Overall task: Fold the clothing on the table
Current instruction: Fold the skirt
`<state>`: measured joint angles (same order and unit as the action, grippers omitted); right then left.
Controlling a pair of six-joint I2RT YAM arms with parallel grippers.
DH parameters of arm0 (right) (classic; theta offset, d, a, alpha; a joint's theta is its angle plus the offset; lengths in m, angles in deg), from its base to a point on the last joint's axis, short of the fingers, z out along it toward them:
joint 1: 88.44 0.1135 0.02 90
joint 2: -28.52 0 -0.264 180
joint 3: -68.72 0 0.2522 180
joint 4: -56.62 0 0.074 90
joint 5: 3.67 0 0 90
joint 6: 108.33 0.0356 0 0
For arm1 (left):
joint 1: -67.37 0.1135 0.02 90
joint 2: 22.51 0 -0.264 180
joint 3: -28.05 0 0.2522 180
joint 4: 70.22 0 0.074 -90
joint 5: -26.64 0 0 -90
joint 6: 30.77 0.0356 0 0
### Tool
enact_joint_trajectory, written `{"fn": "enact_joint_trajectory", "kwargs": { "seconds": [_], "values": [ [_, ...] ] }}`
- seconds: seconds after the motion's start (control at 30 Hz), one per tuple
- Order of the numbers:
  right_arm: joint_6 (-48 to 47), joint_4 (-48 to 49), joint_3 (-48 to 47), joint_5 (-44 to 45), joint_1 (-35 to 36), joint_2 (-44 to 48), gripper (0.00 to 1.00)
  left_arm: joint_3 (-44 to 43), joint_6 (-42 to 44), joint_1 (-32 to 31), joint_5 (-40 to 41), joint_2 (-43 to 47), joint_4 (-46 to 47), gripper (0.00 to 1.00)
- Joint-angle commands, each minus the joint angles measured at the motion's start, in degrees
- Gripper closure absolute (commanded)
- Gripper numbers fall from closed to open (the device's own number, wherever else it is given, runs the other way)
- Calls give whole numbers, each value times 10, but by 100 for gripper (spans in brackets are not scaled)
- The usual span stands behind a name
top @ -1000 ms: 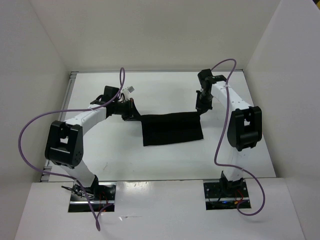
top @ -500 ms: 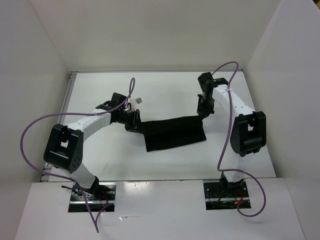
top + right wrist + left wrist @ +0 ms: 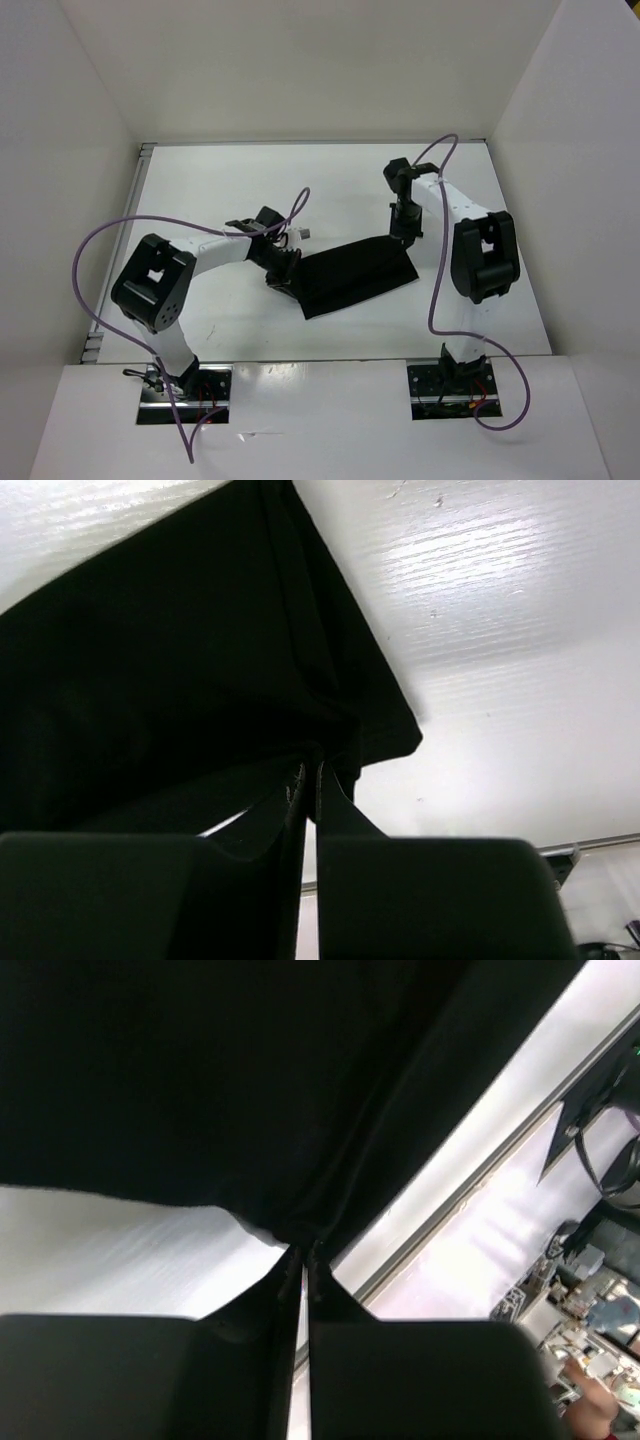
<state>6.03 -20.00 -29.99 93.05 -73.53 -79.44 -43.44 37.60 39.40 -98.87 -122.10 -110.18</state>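
Note:
The clothing (image 3: 355, 276) is a black folded band lying slanted across the middle of the white table (image 3: 330, 185). My left gripper (image 3: 284, 272) is shut on the garment's left end, and in the left wrist view the fabric (image 3: 200, 1080) bunches into the pinched fingertips (image 3: 303, 1253). My right gripper (image 3: 404, 236) is shut on the upper right corner. The right wrist view shows the cloth (image 3: 170, 670) gathered between that gripper's closed tips (image 3: 313, 765), with most of it spreading up and to the left.
White walls enclose the table on the left, back and right. A metal rail (image 3: 143, 170) runs along the far left edge. Purple cables (image 3: 100, 240) loop over both arms. The arm bases (image 3: 185, 392) sit at the near edge.
Both grippers carried the garment toward the near side and turned it; the left end swung right and nearer, so the band now lies slanted. The left elbow moved right.

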Motion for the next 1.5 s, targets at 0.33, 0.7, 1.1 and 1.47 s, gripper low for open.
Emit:
{"fn": "enact_joint_trajectory", "kwargs": {
  "seconds": [0.33, 0.7, 1.1, 1.47],
  "values": [
    [87, -105, 0, 126, 73, 3, 72, -4, 74, -33, -12, 34, -134, 57],
    [101, -112, -89, 138, 78, 43, 80, -135, 26, -6, 34, 27, -103, 57],
    [73, -68, -141, 162, 59, -62, 81, -279, -40, -6, 35, -173, 31, 75],
    [23, 33, -84, 30, 47, -153, 92, -188, -67, 12, 116, -180, 31, 93]
  ]
}}
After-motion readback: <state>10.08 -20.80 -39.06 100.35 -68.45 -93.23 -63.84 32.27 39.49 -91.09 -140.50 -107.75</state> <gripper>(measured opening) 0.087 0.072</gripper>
